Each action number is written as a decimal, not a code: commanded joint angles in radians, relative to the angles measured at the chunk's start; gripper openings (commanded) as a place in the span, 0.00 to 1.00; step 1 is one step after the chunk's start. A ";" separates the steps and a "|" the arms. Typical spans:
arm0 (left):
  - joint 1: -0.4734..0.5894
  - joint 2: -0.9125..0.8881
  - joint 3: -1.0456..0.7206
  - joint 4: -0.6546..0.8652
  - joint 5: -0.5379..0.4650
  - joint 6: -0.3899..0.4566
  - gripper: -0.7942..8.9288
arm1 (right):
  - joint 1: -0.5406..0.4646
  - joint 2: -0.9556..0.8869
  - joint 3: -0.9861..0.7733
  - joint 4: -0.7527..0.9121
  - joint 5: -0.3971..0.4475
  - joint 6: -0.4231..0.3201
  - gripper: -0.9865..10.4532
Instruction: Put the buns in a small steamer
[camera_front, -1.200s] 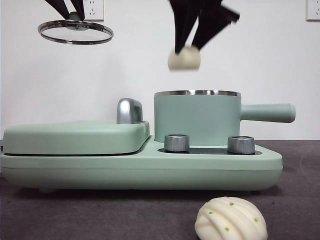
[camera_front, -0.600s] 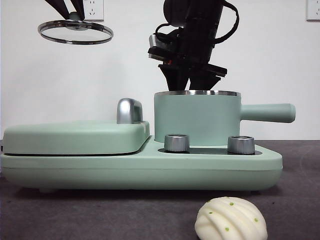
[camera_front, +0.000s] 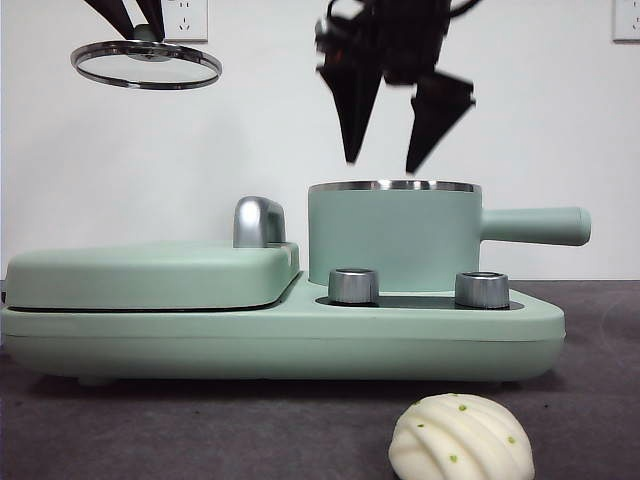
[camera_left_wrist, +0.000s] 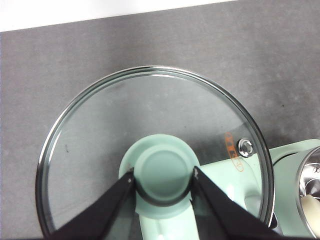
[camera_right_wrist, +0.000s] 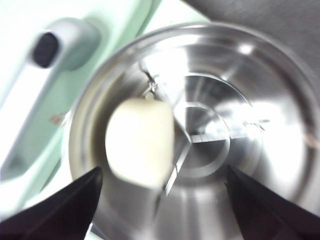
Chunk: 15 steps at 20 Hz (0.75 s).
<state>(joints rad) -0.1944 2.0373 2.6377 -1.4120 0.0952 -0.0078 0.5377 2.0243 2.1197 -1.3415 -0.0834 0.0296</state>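
Note:
The mint-green steamer stands on the right of the appliance, its handle pointing right. A smooth off-white bun lies inside the steamer, against its steel wall. My right gripper hangs open just above the rim, nothing between its jaws. The ridged bun with green specks lies on the table in front. High at the left, my left gripper is shut on the green knob of the glass lid.
A flat mint-green griddle with a chrome handle takes up the appliance's left half. Two steel dials sit in front of the steamer. Dark grey table cloth lies around the base.
The right gripper went down into the steamer with the smooth bun, let it go, and has risen out open. The lid held at the left has barely moved.

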 joint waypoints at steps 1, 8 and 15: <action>-0.001 -0.006 0.038 -0.002 0.002 -0.012 0.19 | 0.008 -0.001 0.081 -0.077 0.010 -0.003 0.43; -0.001 -0.006 0.037 -0.002 0.002 -0.022 0.19 | 0.037 -0.310 -0.102 -0.081 0.005 0.046 0.43; -0.010 -0.006 0.037 -0.002 0.002 -0.024 0.19 | 0.146 -0.742 -0.565 -0.080 0.008 0.118 0.43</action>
<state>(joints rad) -0.1989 2.0369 2.6377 -1.4124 0.0956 -0.0223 0.6765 1.2716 1.5513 -1.3426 -0.0772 0.1215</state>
